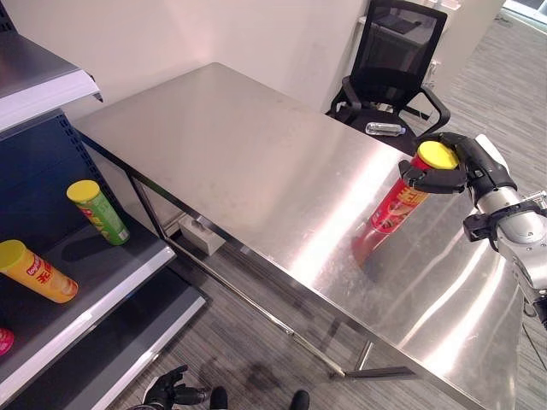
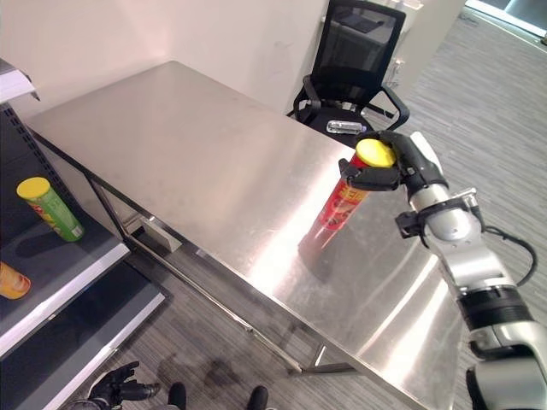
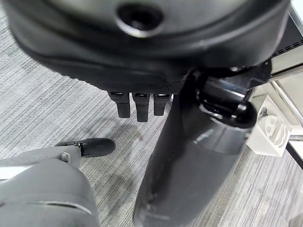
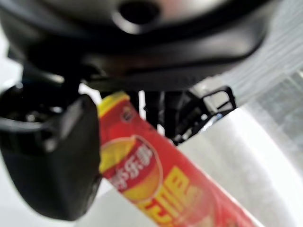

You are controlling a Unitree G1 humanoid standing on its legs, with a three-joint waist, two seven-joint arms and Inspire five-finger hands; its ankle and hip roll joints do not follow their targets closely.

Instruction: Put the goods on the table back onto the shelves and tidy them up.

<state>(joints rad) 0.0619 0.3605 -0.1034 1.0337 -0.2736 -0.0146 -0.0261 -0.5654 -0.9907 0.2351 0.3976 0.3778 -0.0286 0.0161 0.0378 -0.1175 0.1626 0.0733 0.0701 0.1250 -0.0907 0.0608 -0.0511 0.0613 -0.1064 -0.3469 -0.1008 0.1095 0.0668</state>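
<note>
Left eye view: steel table (image 1: 239, 154), office chair (image 1: 395, 60) behind, grey carpet (image 1: 248, 342).

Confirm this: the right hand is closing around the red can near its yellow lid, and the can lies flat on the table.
Not flat. The red can stands upright, its base on the table, the right hand closing near its yellow lid, as the left eye view shows.

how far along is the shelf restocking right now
Done: a green can and an orange can already lie on the shelf. In hand: the right hand is closing around the red can, which stands upright on the table. Left: carrying it to the shelf. The left hand hangs low.
</note>
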